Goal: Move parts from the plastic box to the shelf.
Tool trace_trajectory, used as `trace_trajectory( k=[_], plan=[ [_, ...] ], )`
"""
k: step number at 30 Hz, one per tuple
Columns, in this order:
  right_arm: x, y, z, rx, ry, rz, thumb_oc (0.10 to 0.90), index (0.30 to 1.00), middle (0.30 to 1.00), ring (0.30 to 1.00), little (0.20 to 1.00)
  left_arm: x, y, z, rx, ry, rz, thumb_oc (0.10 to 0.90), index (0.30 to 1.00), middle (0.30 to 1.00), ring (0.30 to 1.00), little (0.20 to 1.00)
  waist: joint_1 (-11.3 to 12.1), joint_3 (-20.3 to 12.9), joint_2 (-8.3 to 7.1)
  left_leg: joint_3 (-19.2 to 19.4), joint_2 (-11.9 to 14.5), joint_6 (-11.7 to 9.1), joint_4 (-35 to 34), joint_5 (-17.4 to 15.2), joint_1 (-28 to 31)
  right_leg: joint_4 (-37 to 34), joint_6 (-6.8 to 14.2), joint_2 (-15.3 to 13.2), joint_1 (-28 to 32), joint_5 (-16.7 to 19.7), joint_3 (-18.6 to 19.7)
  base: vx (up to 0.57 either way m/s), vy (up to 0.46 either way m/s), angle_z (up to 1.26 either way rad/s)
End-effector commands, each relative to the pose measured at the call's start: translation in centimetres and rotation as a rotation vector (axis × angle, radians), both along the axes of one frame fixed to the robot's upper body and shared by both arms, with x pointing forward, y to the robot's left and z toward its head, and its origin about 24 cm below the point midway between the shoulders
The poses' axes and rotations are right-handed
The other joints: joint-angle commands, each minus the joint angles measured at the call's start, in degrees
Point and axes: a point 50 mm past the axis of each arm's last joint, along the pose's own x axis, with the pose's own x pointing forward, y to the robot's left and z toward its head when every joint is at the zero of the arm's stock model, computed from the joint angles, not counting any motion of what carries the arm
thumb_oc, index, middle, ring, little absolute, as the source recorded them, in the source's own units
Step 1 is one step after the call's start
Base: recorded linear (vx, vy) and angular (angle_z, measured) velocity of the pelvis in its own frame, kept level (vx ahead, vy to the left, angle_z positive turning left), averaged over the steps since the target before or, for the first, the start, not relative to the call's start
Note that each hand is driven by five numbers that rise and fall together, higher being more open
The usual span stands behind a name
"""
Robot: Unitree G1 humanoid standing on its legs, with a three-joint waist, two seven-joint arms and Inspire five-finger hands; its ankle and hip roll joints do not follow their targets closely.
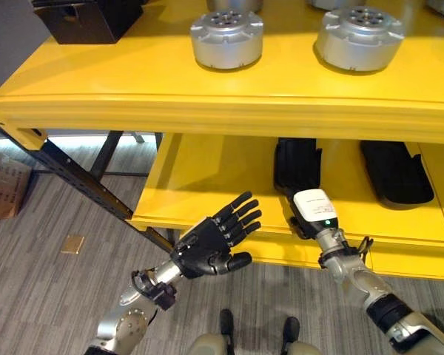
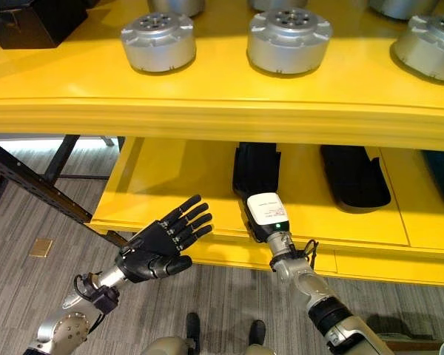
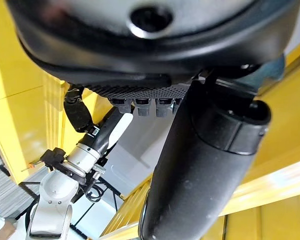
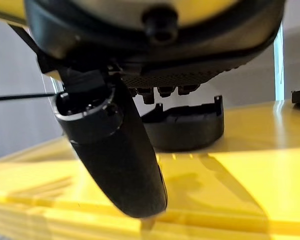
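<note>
At least three black parts lie on the lower shelf; likely rigid, light plastic, best gripped across the narrow sides. Left hand spread, empty; right hand at shelf edge, fingers spread.

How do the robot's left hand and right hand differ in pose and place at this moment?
The left hand is held in the air in front of the lower shelf, palm up and fingers spread; the right hand reaches over that shelf's edge, its back up, beside a black part. Both hold nothing.
</note>
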Motion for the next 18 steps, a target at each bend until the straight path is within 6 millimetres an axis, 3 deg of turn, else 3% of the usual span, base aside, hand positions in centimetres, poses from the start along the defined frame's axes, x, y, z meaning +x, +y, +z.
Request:
trace_trajectory(
  k=[1, 13, 18],
  plan=[
    [0.8, 0.8, 4.7, 0.068, -0.250, 0.082, 0.900, 1.000, 1.000, 1.000, 1.000, -0.3, -0.9, 3.7, -0.109, -0.193, -0.047, 0.900, 1.000, 1.000, 1.000, 1.000, -0.06, -4.45, -0.81, 0.27, 1.72, -0.04, 5.26, -8.17, -0.07, 6.71, 3.03, -3.96, -1.94, -5.33, 0.68, -0.01, 0.016, -0.12],
    [-1.7, 0.0, 4.0, 0.205, -0.175, 0.085, 0.900, 1.000, 1.000, 1.000, 1.000, -0.6, -0.5, 3.8, -0.109, -0.213, -0.009, 0.900, 1.000, 1.000, 1.000, 1.000, -2.64, -4.96, -1.30, 1.66, 1.86, -0.17, 3.95, -8.29, 1.19, 5.71, 3.27, -3.39, -1.82, -5.18, 2.36, -0.01, 0.006, -0.07],
    [-2.9, -0.3, 5.0, 0.339, -0.245, 0.108, 0.900, 1.000, 1.000, 1.000, 1.000, -0.7, -0.3, 4.0, -0.104, -0.226, 0.017, 0.900, 1.000, 1.000, 1.000, 1.000, -3.99, -5.09, -1.51, 2.35, 1.98, -0.21, 3.55, -8.32, 1.60, 5.31, 3.30, -3.16, -1.80, -5.09, 3.09, -0.01, 0.006, -0.10]
  ],
)
